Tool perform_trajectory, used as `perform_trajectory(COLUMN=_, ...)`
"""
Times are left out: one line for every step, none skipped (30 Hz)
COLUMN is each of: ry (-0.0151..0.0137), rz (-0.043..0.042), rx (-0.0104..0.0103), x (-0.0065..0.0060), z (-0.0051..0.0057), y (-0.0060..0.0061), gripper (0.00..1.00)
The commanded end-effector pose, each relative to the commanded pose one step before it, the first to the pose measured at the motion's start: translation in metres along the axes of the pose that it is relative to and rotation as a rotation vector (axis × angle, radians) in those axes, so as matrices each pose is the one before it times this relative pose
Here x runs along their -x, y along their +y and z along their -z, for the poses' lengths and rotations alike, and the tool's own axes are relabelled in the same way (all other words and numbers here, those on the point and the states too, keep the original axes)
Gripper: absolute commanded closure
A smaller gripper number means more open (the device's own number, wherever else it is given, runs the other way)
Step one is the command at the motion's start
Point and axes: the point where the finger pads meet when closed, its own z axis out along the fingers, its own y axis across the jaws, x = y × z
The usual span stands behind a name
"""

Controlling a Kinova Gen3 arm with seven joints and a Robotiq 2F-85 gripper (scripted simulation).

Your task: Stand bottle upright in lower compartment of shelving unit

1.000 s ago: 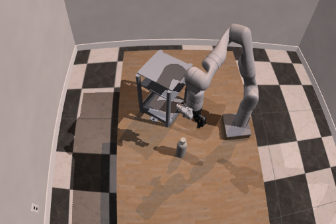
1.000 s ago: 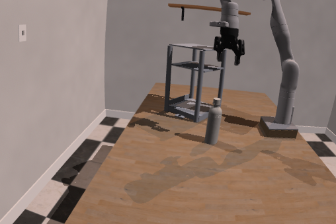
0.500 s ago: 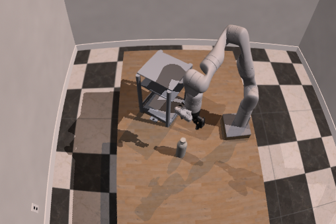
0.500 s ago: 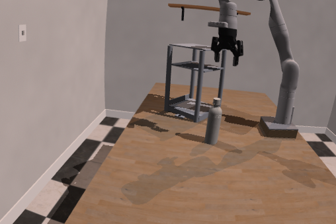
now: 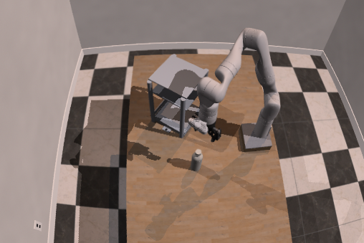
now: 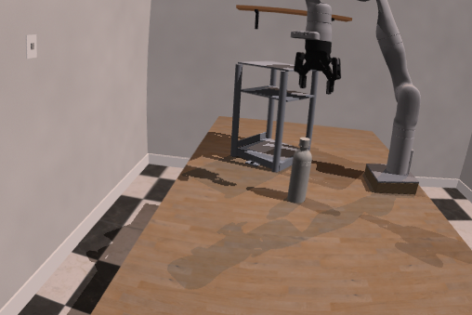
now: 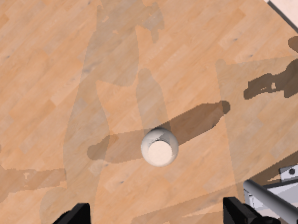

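The grey bottle (image 5: 196, 160) stands upright, cap up, on the wooden floor in front of the shelving unit (image 5: 177, 94). It also shows in the exterior view (image 6: 300, 171) and from above in the wrist view (image 7: 158, 147). My gripper (image 6: 317, 76) is open and empty, pointing down. It hangs high in the air, well above the bottle and beside the shelving unit's front right post. It also shows in the top view (image 5: 215, 135). The shelving unit (image 6: 271, 115) has a lower compartment (image 6: 265, 148) with a front lip; nothing is in it.
The arm's base block (image 5: 255, 141) sits on the wooden floor to the right of the shelving unit. A wall shelf (image 6: 293, 12) hangs behind the arm. Checkered tiles surround the wooden floor. A corner of the shelving unit shows in the wrist view (image 7: 276, 196).
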Motion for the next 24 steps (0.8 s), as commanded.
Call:
perform_trajectory(ry=0.00133, rz=0.02038, rx=0.00123, x=-0.00481, z=-0.00075, y=-0.00038, gripper=0.0)
perform_trajectory(ry=0.0, rz=0.0, rx=0.0, x=0.0, z=0.0, y=0.0, gripper=0.0)
perform_trajectory(ry=0.0, rz=0.0, rx=0.0, x=0.0, z=0.0, y=0.0, gripper=0.0)
perform_trajectory(ry=0.0, rz=0.0, rx=0.0, x=0.0, z=0.0, y=0.0, gripper=0.0)
perform_trajectory(ry=0.0, rz=0.0, rx=0.0, x=0.0, z=0.0, y=0.0, gripper=0.0)
perform_trajectory(ry=0.0, rz=0.0, rx=0.0, x=0.0, z=0.0, y=0.0, gripper=0.0)
perform_trajectory(ry=0.00008, rz=0.02197, rx=0.00382, x=-0.00415, z=-0.00085, y=0.00074, gripper=0.0)
perform_trajectory(ry=0.0, rz=0.0, rx=0.0, x=0.0, z=0.0, y=0.0, gripper=0.0)
perform_trajectory(ry=0.0, rz=0.0, rx=0.0, x=0.0, z=0.0, y=0.0, gripper=0.0)
perform_trajectory(ry=0.0, rz=0.0, rx=0.0, x=0.0, z=0.0, y=0.0, gripper=0.0)
perform_trajectory(ry=0.0, rz=0.0, rx=0.0, x=0.0, z=0.0, y=0.0, gripper=0.0)
perform_trajectory(ry=0.0, rz=0.0, rx=0.0, x=0.0, z=0.0, y=0.0, gripper=0.0)
perform_trajectory(ry=0.00007, rz=0.01828, rx=0.00319, x=-0.00348, z=-0.00074, y=0.00066, gripper=0.0)
perform_trajectory(ry=0.0, rz=0.0, rx=0.0, x=0.0, z=0.0, y=0.0, gripper=0.0)
perform_trajectory(ry=0.0, rz=0.0, rx=0.0, x=0.0, z=0.0, y=0.0, gripper=0.0)
perform_trajectory(ry=0.0, rz=0.0, rx=0.0, x=0.0, z=0.0, y=0.0, gripper=0.0)
perform_trajectory(ry=0.0, rz=0.0, rx=0.0, x=0.0, z=0.0, y=0.0, gripper=0.0)
perform_trajectory(ry=0.0, rz=0.0, rx=0.0, x=0.0, z=0.0, y=0.0, gripper=0.0)
perform_trajectory(ry=0.00005, rz=0.01479, rx=0.00259, x=-0.00284, z=-0.00062, y=0.00056, gripper=0.0)
perform_trajectory(ry=0.0, rz=0.0, rx=0.0, x=0.0, z=0.0, y=0.0, gripper=0.0)
perform_trajectory(ry=0.0, rz=0.0, rx=0.0, x=0.0, z=0.0, y=0.0, gripper=0.0)
perform_trajectory(ry=0.0, rz=0.0, rx=0.0, x=0.0, z=0.0, y=0.0, gripper=0.0)
perform_trajectory(ry=0.0, rz=0.0, rx=0.0, x=0.0, z=0.0, y=0.0, gripper=0.0)
perform_trajectory(ry=0.00004, rz=0.01155, rx=0.00203, x=-0.00223, z=-0.0005, y=0.00046, gripper=0.0)
